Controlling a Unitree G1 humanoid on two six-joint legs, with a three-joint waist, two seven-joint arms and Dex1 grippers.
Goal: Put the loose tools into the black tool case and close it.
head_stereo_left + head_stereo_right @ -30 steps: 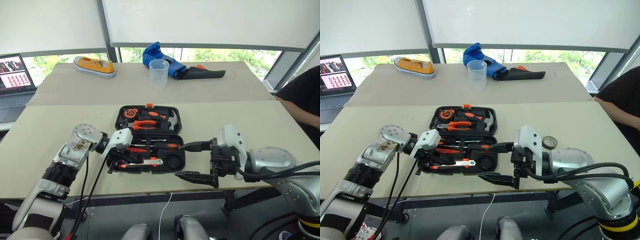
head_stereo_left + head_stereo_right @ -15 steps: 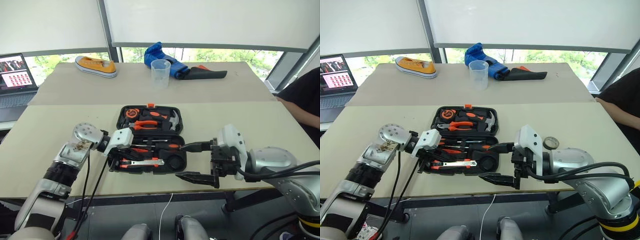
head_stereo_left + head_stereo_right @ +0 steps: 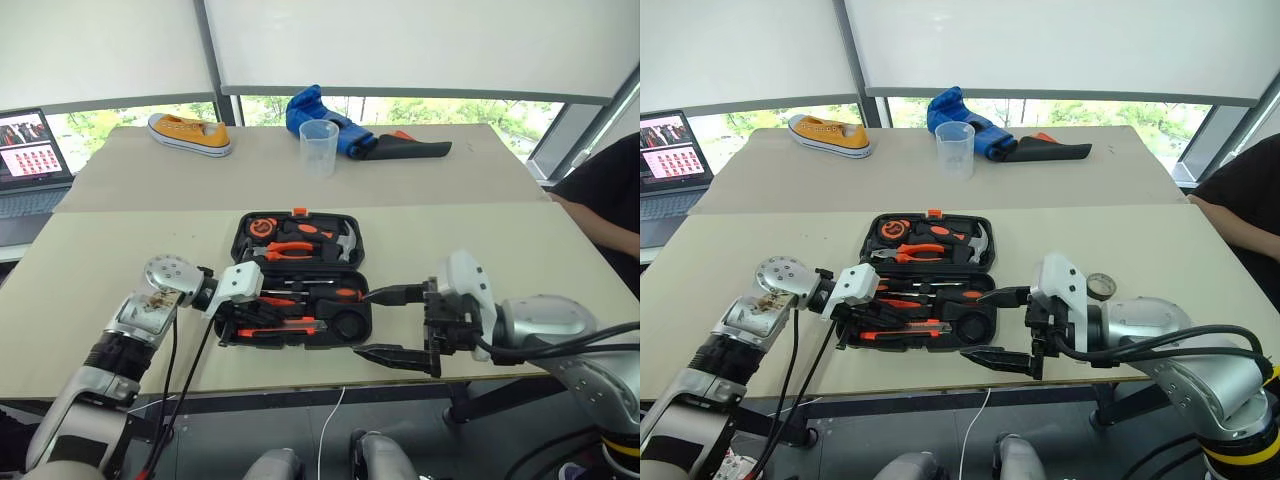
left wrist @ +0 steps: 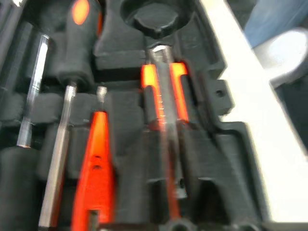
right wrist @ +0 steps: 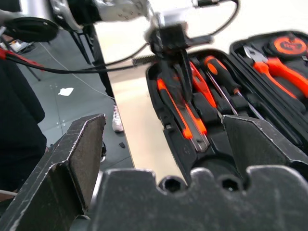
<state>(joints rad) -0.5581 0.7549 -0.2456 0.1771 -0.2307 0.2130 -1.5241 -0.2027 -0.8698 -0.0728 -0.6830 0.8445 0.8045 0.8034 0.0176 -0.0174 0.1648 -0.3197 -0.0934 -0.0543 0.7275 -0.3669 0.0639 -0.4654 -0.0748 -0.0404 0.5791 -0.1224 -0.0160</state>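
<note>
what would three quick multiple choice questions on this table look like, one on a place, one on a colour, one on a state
1. Where is the clear cup?
A. inside the tool case
B. on the far table, beyond the tool case
C. on the laptop

2. What colour is the shoe?
A. yellow
B. green
C. white

3. How is the tool case?
A. shut and latched
B. lying open
C. standing on edge

Answers: 1 B, the cup stands beside the blue glove past the case. 2 A, its upper is yellow. 3 B, both halves lie flat with tools showing.
</note>
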